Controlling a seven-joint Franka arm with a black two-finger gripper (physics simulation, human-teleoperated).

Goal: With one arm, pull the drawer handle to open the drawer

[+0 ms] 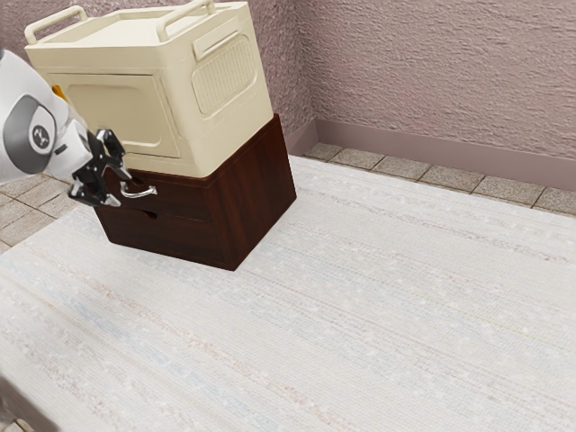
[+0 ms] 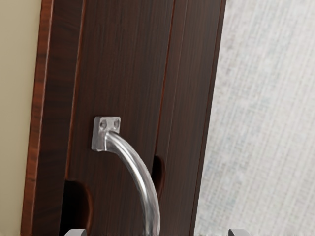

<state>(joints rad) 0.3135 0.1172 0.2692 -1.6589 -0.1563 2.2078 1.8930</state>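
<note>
On the pale tabletop (image 1: 360,297), the dark wooden cabinet (image 1: 261,198) might have dragged along if its upper drawer (image 1: 184,200) stuck, or the black gripper (image 1: 121,190), spread wide with the handle (image 2: 145,184) between its fingers (image 2: 76,233), might have slipped off through closing too shallowly, though how deep the handle sat was hard to judge. Fixed to that seemingly flush drawer, it was a smooth, silvery bow, rising from a small squarish mounting plate (image 2: 97,140) with two dark screw holes (image 2: 103,125).

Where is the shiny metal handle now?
Toward the exterior view's left, the handle sits on the upper dark wooden drawer, below the cream box, near the open pincer.
</note>
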